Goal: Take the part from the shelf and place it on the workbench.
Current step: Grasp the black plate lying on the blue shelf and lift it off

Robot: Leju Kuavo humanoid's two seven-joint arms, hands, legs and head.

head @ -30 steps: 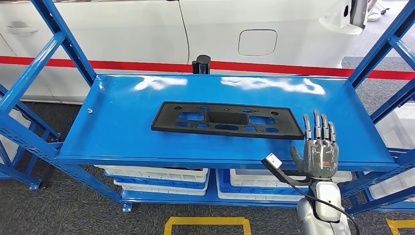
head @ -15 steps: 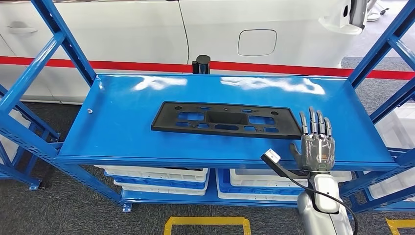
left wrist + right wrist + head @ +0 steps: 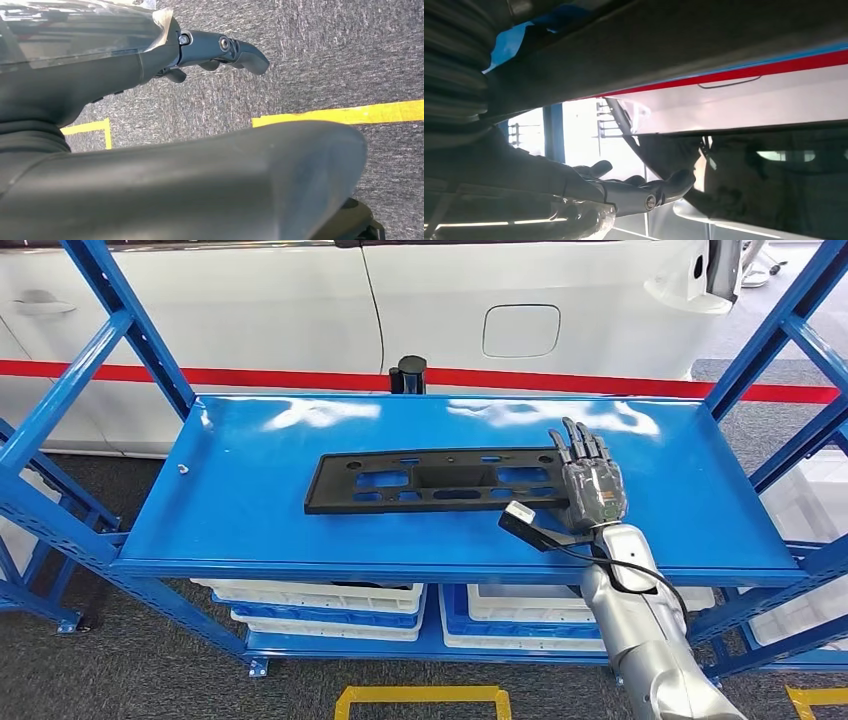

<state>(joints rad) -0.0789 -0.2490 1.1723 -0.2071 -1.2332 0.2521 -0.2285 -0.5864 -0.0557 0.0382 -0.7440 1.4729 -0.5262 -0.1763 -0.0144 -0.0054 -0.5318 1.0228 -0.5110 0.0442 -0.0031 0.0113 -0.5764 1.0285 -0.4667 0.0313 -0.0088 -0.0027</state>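
Note:
The part [image 3: 430, 480] is a long flat black plastic frame with several cut-outs, lying across the middle of the blue shelf board [image 3: 250, 520]. My right hand [image 3: 592, 485] lies over the part's right end with its fingers stretched out straight, hiding that end. I cannot tell whether the thumb is under the edge. In the right wrist view the right hand [image 3: 624, 192] has its fingers extended and nothing closed between them. My left hand [image 3: 220, 47] hangs over the grey carpet and holds nothing.
Blue shelf uprights [image 3: 130, 330] slant at both sides. A black cylinder [image 3: 408, 372] stands at the shelf's back edge, before a white car [image 3: 500, 300]. White bins [image 3: 320, 600] sit on the level below. Yellow tape [image 3: 420, 700] marks the floor.
My right hand has moved from the shelf's front right edge forward and left onto the part's right end. The view has shifted slightly.

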